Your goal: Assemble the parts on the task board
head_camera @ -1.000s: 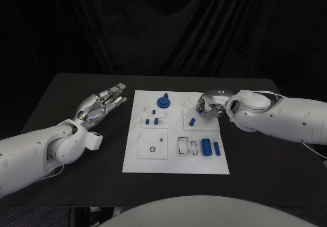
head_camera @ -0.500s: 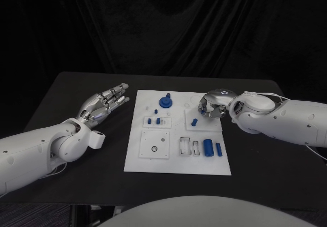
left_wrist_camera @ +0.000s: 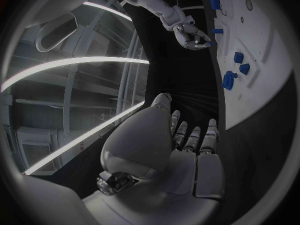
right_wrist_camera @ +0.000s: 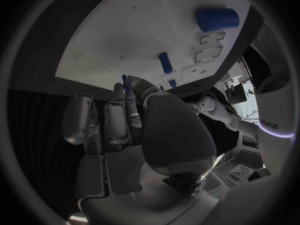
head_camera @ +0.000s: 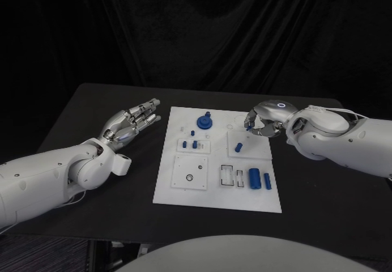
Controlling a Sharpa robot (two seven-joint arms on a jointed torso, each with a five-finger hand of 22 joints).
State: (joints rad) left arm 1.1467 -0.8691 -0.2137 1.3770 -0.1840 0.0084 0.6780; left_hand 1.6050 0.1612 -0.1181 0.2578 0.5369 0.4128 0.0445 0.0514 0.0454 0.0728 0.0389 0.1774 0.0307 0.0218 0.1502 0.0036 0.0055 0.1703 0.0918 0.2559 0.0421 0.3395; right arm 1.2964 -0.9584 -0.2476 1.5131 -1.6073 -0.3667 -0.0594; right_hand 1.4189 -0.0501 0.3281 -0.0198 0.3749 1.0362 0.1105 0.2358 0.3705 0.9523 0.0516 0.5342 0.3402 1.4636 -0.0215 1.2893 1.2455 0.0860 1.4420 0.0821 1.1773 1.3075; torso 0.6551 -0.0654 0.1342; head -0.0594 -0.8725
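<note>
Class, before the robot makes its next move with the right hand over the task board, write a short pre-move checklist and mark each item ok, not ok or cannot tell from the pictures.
1. Right hand is over the far right part of the task board: ok.
2. Right hand pinches a small blue part between its fingertips: ok.
3. Which socket that part belongs in: cannot tell.
4. Left hand is off the board, beside its left edge, fingers extended and holding nothing: ok.
5. The short blue peg just in front of the right hand lies free on the board: ok.
6. The two blue cylinders rest at the board's near right, away from both hands: ok.
</note>
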